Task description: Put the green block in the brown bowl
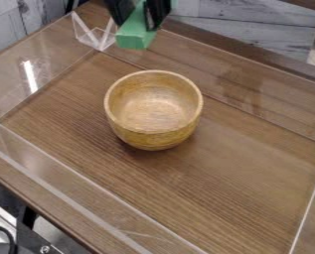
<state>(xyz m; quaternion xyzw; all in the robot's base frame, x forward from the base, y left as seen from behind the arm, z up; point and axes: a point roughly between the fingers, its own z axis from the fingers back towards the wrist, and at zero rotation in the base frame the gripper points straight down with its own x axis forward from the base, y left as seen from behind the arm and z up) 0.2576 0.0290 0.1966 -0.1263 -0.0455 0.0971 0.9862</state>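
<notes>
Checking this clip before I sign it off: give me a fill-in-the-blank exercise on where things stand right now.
1. The gripper at the top edge of the picture holds the ____ block.
2. The hollow of the brown bowl is ____.
3. The bowl stands on a ____ tabletop with visible grain.
4. In the picture, the block hangs ____ the bowl, apart from it.

Missing words: green; empty; wooden; above
</notes>
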